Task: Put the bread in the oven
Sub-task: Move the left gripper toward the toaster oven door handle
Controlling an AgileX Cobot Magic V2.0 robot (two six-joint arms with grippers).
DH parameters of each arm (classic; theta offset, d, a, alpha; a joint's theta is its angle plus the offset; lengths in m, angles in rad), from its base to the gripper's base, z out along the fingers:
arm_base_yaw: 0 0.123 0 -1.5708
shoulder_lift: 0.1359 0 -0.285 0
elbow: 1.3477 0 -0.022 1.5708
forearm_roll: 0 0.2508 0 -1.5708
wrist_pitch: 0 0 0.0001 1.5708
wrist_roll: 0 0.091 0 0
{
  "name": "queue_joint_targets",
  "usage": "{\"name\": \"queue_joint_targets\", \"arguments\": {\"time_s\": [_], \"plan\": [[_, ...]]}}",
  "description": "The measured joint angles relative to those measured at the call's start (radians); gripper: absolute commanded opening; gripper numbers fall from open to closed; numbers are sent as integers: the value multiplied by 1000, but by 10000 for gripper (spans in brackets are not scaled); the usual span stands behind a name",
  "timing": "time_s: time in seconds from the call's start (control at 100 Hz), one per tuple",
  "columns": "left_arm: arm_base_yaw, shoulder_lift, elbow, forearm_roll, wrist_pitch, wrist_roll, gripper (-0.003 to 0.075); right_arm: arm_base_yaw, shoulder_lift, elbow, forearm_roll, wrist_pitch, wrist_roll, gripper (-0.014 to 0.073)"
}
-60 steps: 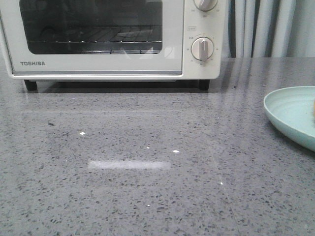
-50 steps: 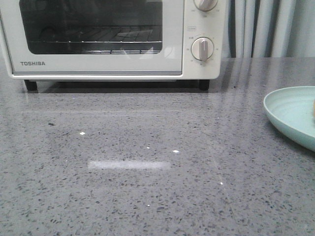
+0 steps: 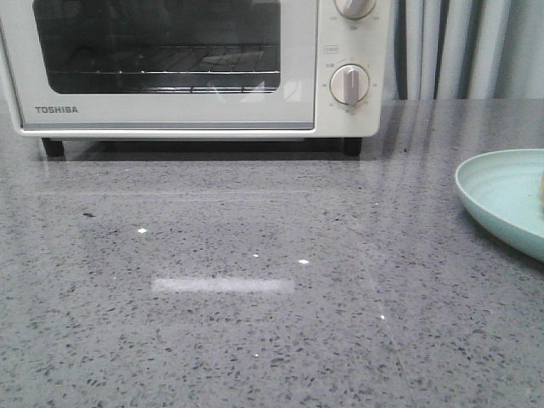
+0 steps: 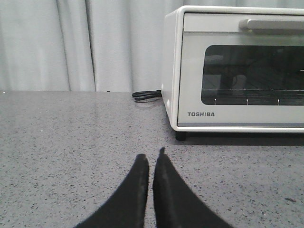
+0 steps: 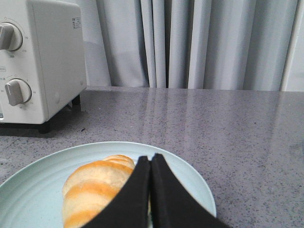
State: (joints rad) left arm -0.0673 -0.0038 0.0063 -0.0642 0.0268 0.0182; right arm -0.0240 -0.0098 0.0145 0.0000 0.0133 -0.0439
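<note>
The white Toshiba oven (image 3: 187, 68) stands at the back of the grey counter with its glass door closed; it also shows in the left wrist view (image 4: 237, 71) and the right wrist view (image 5: 38, 61). The golden ridged bread (image 5: 95, 187) lies on a pale blue plate (image 5: 33, 185), and only a sliver of it shows at the right edge of the front view (image 3: 541, 191). My right gripper (image 5: 150, 159) is shut and empty above the plate beside the bread. My left gripper (image 4: 151, 154) is shut and empty over the counter, short of the oven's left corner.
The plate (image 3: 501, 200) sits at the counter's right side. A black power cord (image 4: 147, 96) lies behind the oven's left side. Grey curtains (image 5: 199, 42) hang behind the counter. Two round knobs (image 3: 349, 84) are on the oven's right panel.
</note>
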Motion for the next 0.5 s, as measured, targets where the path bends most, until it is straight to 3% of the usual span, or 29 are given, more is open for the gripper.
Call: {"name": "queue_joint_targets", "arguments": {"time_s": [0.15,0.27,0.38,0.5], "plan": [[0,0,0,-38,-2,0,-20,0,0,0,0,-13,0,-44],[0,0,0,-106,-16,0,-20,0,0,0,0,-146,4,-44],[0,0,0,-166,-56,0,-20,0,0,0,0,-231,72,-44],[0,0,0,-328,-157,-7,-20,0,0,0,0,-300,173,-44]]}}
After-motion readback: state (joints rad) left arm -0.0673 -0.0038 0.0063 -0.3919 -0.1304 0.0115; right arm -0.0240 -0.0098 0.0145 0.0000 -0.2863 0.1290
